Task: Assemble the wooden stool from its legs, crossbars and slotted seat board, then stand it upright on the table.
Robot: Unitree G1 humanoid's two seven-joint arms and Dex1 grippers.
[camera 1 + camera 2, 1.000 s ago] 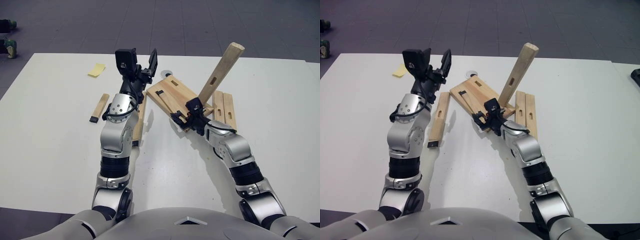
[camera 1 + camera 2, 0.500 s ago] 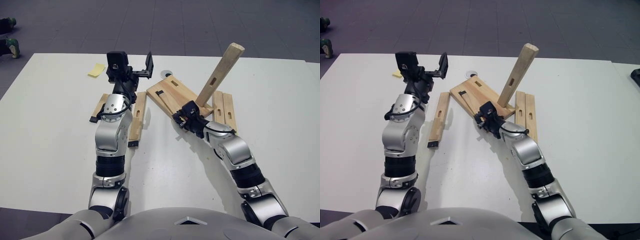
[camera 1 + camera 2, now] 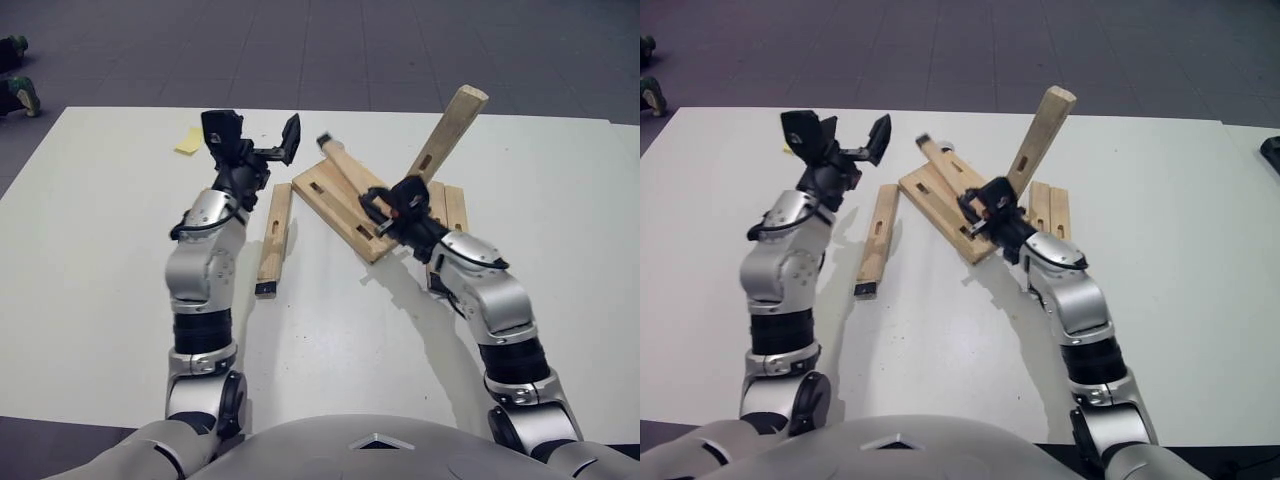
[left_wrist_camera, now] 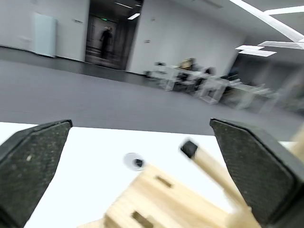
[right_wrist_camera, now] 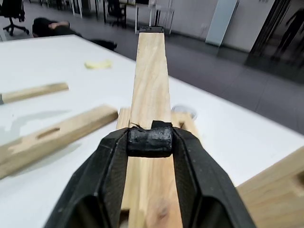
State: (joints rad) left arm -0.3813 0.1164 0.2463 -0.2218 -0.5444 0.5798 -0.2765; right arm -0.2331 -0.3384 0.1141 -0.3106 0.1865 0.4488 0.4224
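Crossbar (image 3: 349, 169) clamped in right gripper (image 3: 386, 209), angled over seat board (image 3: 326, 190) on table (image 3: 100, 250). Left gripper (image 3: 256, 136) spread wide, hovering near loose leg (image 3: 273, 235).

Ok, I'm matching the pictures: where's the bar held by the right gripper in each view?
Left eye: bar, centre, sloping up-left.
Right eye: bar, centre, same slope.
Left wrist: bar, dark-tipped, over the seat board.
Right wrist: bar, clamped, running away from camera.
Landmark: seat board beneath it.
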